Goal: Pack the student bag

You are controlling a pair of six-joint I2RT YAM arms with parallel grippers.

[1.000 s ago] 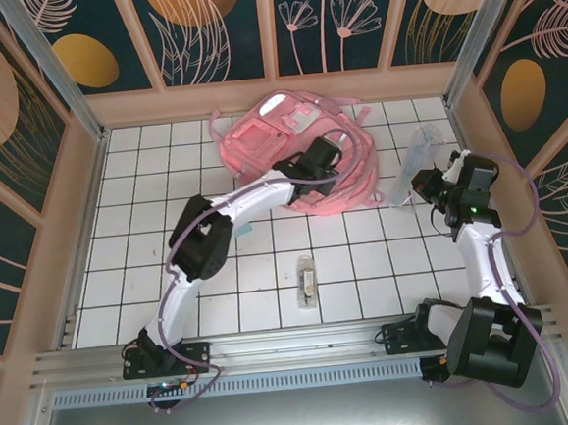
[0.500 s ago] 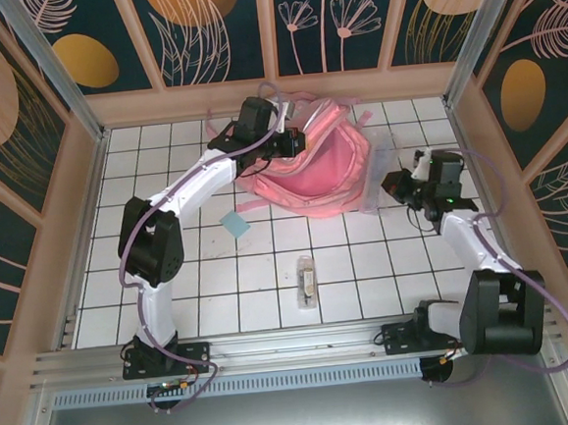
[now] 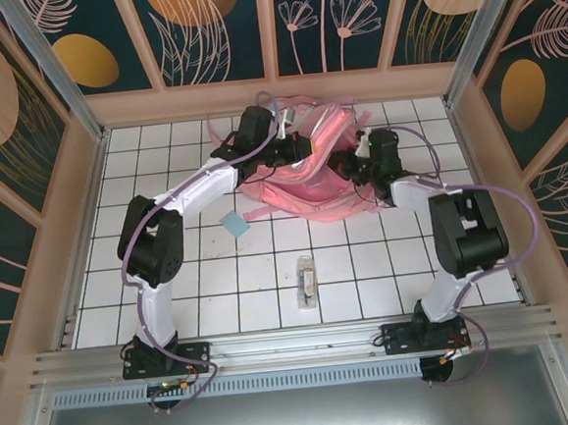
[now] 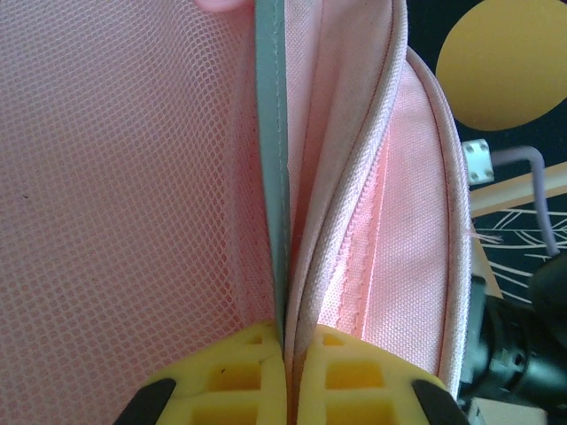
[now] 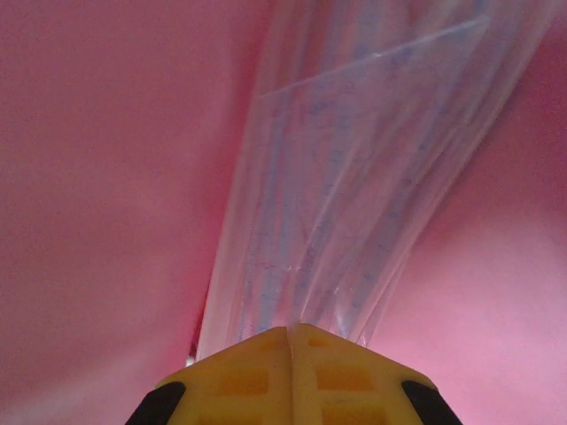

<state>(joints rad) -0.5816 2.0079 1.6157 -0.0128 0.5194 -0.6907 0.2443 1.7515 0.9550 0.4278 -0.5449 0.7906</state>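
The student bag (image 3: 307, 191), a large pink backpack, lies at the back middle of the tiled table with its mouth held up. My left gripper (image 3: 292, 151) is shut on the bag's opening edge. In the left wrist view the yellow fingers (image 4: 221, 376) pinch the bag's piped rim (image 4: 306, 292), between pink mesh and a grey-green trim strip. My right gripper (image 3: 355, 166) reaches into the bag from the right. It is shut (image 5: 290, 332) on a clear plastic sleeve (image 5: 354, 177), with the bag's pink lining (image 5: 106, 177) all around it.
A small light-blue square (image 3: 234, 223) lies on the tiles just left of the bag. A narrow wrapped item (image 3: 307, 278) lies nearer the front, in the middle. Wooden walls enclose the table on three sides; an aluminium rail (image 3: 294, 345) runs along the near edge.
My right arm swung left from the table's right side, carrying the clear sleeve into the bag. My left gripper rose and lifted the opening.
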